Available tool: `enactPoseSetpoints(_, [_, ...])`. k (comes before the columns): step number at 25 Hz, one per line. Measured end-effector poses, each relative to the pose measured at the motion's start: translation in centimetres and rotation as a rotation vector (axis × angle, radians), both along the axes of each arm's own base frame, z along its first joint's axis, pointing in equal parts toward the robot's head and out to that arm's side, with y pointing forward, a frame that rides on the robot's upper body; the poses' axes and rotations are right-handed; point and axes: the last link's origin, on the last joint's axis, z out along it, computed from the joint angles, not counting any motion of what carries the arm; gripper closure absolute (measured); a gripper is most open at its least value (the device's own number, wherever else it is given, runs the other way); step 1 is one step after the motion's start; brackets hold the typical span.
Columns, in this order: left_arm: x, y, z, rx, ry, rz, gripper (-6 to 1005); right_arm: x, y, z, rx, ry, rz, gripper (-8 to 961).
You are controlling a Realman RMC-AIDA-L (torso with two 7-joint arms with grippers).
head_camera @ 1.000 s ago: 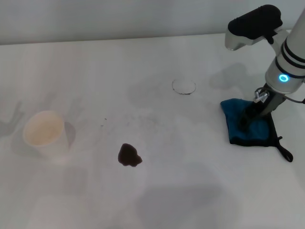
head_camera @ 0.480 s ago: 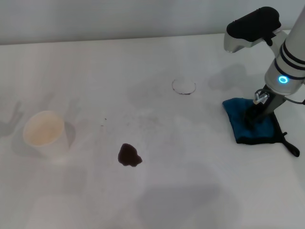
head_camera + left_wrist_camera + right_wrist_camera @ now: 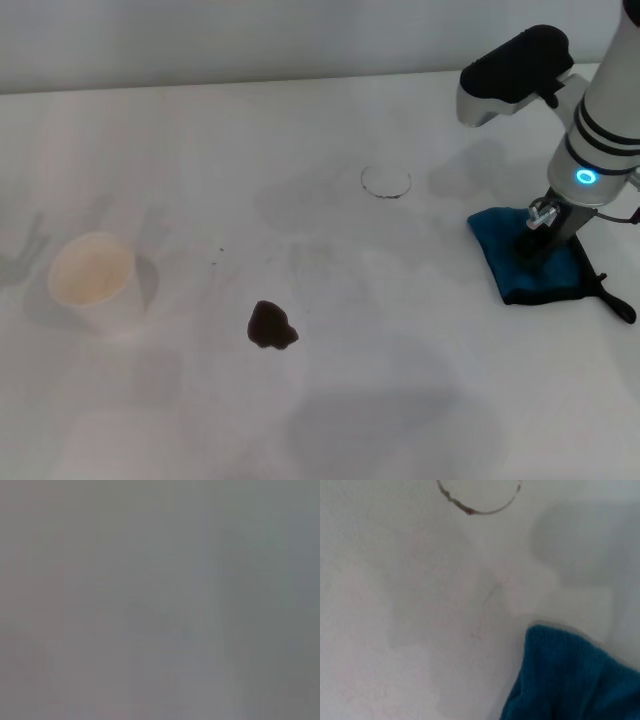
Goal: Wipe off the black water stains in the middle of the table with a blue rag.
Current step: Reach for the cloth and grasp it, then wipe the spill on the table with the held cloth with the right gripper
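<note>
Right gripper [image 3: 535, 240] presses down on the rag [image 3: 540, 262] to grab it; finger state unclear; stain [image 3: 270, 326] unwiped

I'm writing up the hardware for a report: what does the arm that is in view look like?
Only the right arm shows, in the head view: white rounded links banded with black rings, a glowing blue ring light, a black-topped silver-grey joint housing and a thin dark cable by the wrist. Its right gripper is dark with a silver fitting. The left arm is unseen.

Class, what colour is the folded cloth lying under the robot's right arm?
Teal-blue with black edging: the folded teal-blue rag, best seen in the head view.
</note>
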Motion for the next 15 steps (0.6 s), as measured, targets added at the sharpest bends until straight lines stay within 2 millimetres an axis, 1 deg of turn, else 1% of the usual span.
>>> enactPoseSetpoints(3, [0.0,0.0,0.0,0.001,0.002,0.0,118,-0.4,0.1,-0.1,0.0,0.004,0.012,847])
enactPoseSetpoints(9, [-0.2,0.0,0.1,0.004,0.001,0.01,118,-1.4,0.8,-0.4,0.003,0.015,0.047,907])
enactPoseSetpoints(15, [0.0,0.1,0.0,0.006,-0.003,0.007,118,-2.7,1.6,-1.2,-0.005,0.032,0.092,908])
